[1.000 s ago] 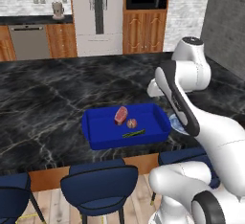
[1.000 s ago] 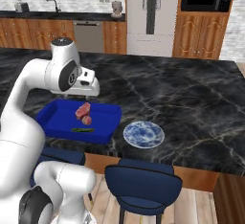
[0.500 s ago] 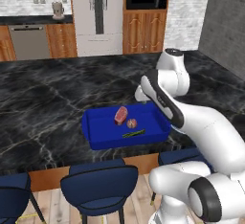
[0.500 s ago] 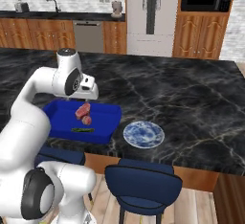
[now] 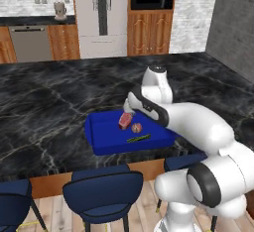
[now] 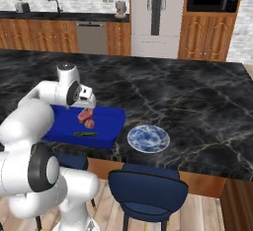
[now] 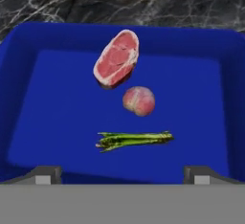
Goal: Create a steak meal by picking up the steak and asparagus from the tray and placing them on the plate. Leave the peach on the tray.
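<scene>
Beside the tray (image 6: 106, 126), right base view adds the plate (image 6: 148, 138) (arm hides it leftward); pincer (image 7: 122, 173) spread.

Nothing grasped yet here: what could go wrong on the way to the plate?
The peach sits close between the steak and asparagus, so fingers closing on either may knock or grab it. The asparagus lies flat and thin on the tray, hard to pinch. The plate is small.

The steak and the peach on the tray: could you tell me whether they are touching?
Apart. In the hand view a thin strip of blue tray floor shows between the steak and the peach.
</scene>
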